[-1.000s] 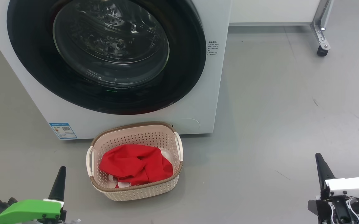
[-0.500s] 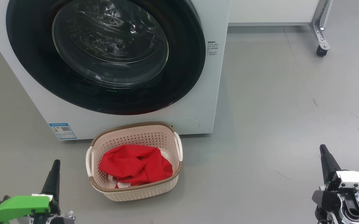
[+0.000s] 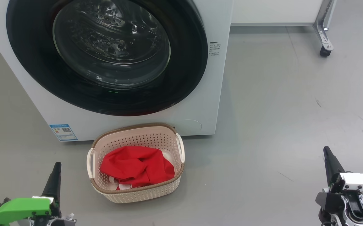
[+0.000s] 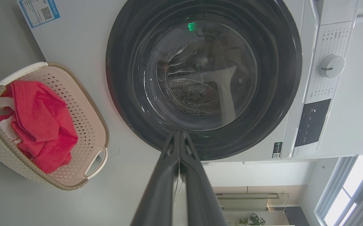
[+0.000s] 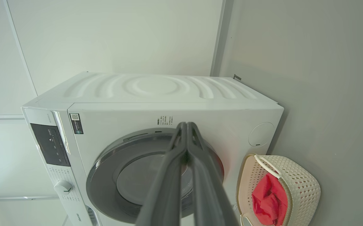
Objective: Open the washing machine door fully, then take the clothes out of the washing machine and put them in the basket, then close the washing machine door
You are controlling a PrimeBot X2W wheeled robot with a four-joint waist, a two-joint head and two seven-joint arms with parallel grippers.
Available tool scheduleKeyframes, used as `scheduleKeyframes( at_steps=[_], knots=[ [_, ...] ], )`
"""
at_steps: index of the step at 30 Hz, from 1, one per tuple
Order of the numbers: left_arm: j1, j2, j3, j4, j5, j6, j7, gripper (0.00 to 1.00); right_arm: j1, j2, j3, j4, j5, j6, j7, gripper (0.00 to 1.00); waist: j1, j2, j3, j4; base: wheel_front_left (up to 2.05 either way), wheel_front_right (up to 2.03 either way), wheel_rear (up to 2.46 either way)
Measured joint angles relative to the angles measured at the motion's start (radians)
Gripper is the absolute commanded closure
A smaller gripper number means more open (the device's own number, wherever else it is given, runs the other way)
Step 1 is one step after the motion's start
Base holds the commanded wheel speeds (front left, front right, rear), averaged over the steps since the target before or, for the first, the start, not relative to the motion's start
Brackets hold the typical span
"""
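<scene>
The door looks closed against the washing machine. The clothes lie bunched in the basket, which stands on the floor at 6 o'clock from the door. From this, all 3 steps look done. The left gripper, at 8 o'clock from the basket, and the right gripper, at 4 o'clock and well apart, each have 2 fingers pressed together, holding nothing. The next move likely calls only for confirming the door has latched.

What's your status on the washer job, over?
Fingers shut on left gripper and right gripper, nothing held. Task side: washing machine door closed, clothes in basket. That basket sits on the floor just below the door.
</scene>
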Motion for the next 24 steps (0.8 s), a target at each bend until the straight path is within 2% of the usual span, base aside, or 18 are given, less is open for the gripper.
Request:
scheduleKeyframes(
  at_steps=[24],
  knots=[
    [-0.002, 0.0, 0.002, 0.009, 0.0, 0.0, 0.0, 1.0, -0.008, 0.0, -0.003, 0.007, 0.0, 0.0, 0.008, 1.0, 0.0, 0.0, 0.0, 0.0, 0.0, 0.0, 0.0]
  ],
)
